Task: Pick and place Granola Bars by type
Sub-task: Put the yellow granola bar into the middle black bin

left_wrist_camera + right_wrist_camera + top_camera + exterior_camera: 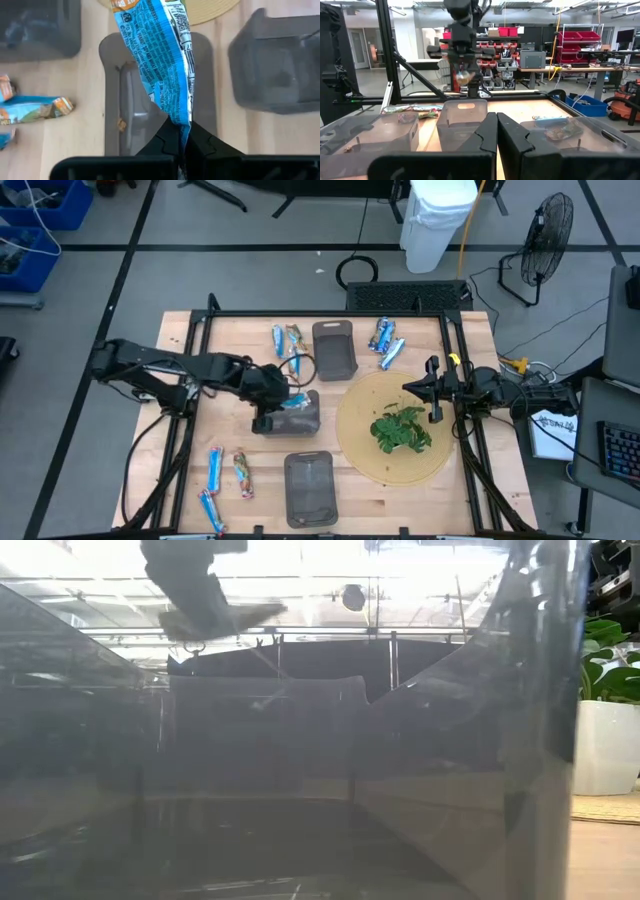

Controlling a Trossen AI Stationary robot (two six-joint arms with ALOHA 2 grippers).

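Left pincer (181, 131) is clamped on one blue-and-white granola bar (159, 60) by the very end of its wrapper, so the bar hangs free over the middle grey tray (300, 415) near the bench centre. Right pincer (432, 392) is closed with nothing in it, parked over the woven mat (360, 450) on the right half of the bench, next to the plant (402, 430).

Risks as I read them:
- The grip is only on the crimped tail. The shiny film could slip or tear out of the fingers, and the bar would fall wherever it happens to be.
- The bar dangles and can swing. If it releases mid-swing it may hit the tray wall or rim and land on the bench instead.
- Wrong bin: three trays are close in a column, the far tray (334, 348), the middle one, and the near tray (309, 490). Mixing types breaks the sort. The middle tray is empty apart from a small crumb.
- Loose bars remain: three near the far edge left of the far tray (287, 340), three right of it (385, 342), and three near the near-left corner (225, 480). A low sweep of the left arm could scatter the far bars.
- The low view is blocked by a tray wall, so there's no height check from it.
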